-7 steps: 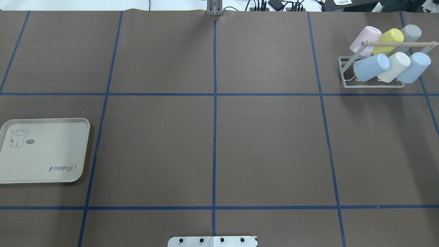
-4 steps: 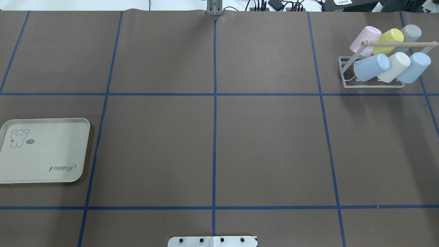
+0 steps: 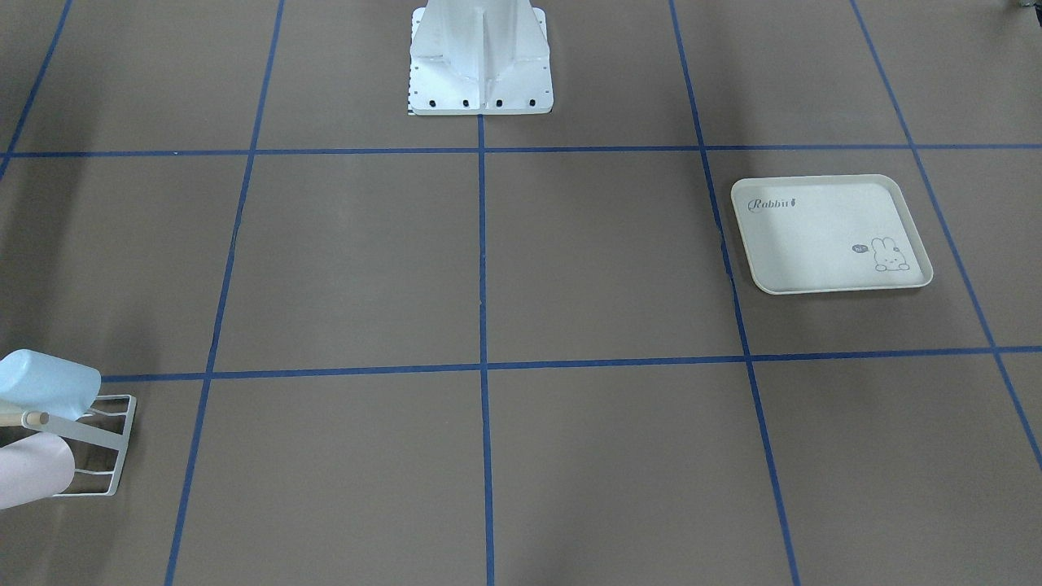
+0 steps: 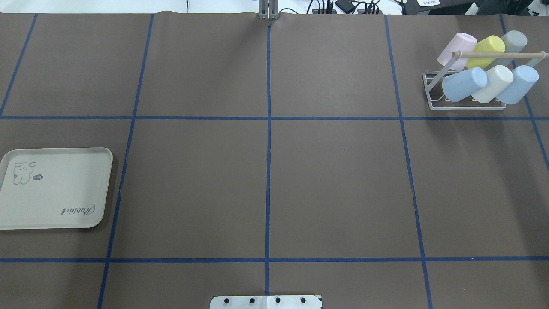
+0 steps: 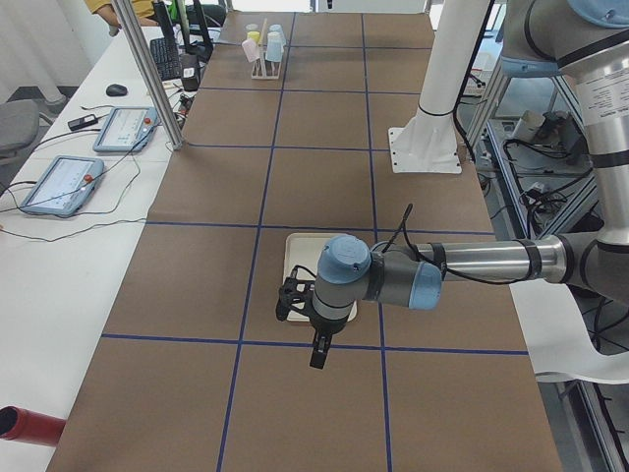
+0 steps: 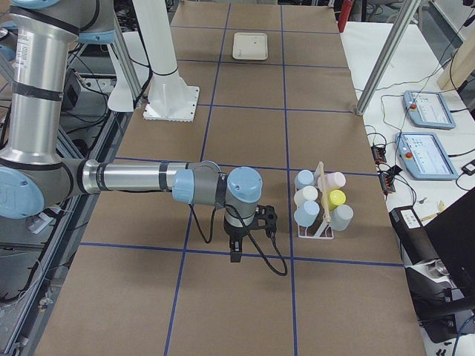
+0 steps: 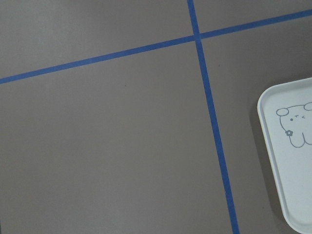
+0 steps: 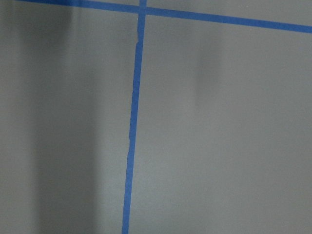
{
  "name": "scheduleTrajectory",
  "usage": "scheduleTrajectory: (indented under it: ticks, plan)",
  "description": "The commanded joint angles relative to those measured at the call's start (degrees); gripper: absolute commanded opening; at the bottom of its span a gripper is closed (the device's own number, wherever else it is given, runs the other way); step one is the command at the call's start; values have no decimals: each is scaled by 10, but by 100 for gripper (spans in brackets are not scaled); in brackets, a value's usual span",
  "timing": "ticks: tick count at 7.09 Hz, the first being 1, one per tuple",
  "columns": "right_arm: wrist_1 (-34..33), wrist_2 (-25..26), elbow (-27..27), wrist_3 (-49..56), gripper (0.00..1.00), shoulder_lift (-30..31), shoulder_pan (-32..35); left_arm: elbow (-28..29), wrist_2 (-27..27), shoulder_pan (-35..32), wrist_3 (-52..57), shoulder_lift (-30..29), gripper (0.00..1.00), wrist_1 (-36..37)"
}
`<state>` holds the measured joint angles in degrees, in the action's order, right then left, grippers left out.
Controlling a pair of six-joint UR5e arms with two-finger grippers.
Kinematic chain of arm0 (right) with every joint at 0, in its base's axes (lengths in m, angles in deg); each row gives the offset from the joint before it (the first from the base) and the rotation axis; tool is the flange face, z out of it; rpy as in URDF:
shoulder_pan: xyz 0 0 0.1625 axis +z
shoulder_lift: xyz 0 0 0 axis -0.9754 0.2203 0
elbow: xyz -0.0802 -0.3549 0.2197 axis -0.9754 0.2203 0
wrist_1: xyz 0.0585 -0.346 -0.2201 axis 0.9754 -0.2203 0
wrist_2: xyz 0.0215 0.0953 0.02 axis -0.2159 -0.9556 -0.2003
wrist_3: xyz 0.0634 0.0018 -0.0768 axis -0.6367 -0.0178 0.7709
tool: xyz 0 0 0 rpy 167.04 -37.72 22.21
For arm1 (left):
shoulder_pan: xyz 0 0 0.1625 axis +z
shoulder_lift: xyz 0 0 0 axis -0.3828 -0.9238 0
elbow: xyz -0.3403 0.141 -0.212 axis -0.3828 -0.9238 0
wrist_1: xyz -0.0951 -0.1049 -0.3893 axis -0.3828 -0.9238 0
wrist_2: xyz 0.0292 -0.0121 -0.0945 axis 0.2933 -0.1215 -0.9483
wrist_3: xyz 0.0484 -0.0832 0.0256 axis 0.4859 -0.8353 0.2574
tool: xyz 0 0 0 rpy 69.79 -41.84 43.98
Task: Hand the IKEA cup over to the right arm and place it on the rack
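Fingers were hard to read: left fingers (image 5: 317,352) and right fingers (image 6: 235,255) hung over the tabletop (image 4: 334,180), and I couldn't tell their gap. 6 cups (image 4: 464,84) sat on the rack (image 4: 467,109). They looked light, stiff and slick, so I'd pinch one across its wall.

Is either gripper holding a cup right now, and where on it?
Neither seems to: no cup shows at the left gripper or the right gripper in the side views.
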<state>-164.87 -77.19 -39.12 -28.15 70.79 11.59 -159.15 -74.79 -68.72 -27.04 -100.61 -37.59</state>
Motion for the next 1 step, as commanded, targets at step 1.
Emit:
scheduleTrajectory:
  ticks: [1]
  plan:
    - [0, 0, 0, 1, 100, 1, 0, -5, 0, 0, -1, -9, 100, 0]
